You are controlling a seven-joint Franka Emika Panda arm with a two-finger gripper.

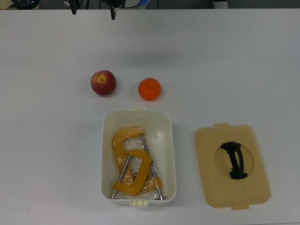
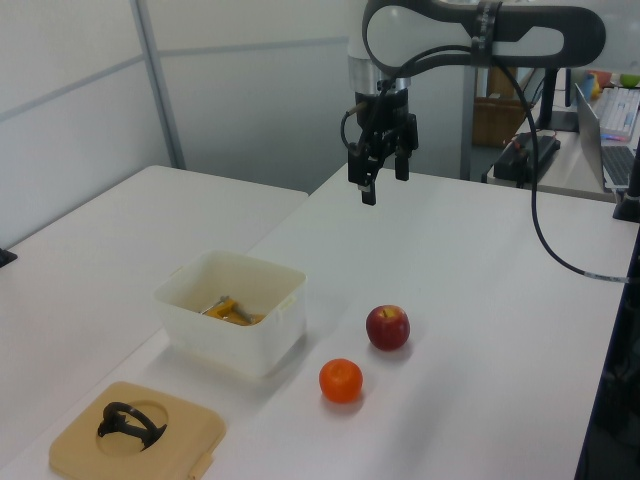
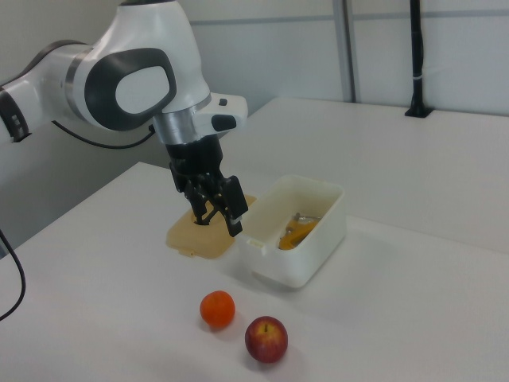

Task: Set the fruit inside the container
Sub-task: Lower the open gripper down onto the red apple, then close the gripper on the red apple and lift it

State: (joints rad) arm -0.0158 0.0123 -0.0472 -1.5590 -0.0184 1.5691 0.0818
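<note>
White surface (image 1: 243, 56) spanning the whole scene, bare across the far half, so plenty of room for an approach from above. Panda arm (image 2: 480, 35) reaching in high, claw (image 2: 381, 172) pointing straight down and hanging well above the surface, fingers parted with a visible gap, nothing held (probably a ready pose before the first descent). White container (image 1: 171, 154) sitting lidless, mouth up, likely opened beforehand so fruit can be dropped straight in. Tan lid (image 1: 206, 187) with black handle (image 1: 236, 160) lying flat just beside it on the top view's right, apart from it and out of the drop path. Inside the container, yellow clamps (image 1: 129, 161) filling most of the floor, leaving the end nearest the fruit freer; judged the better spot for a release. Apple (image 1: 103, 83) and orange (image 1: 149, 89) both outside on the surface, near the container's short end, side by side but not touching, apple toward the top view's left. Gap between them looks wide enough for the fingers to straddle either one singly. No fruit in yet; task not begun.
</note>
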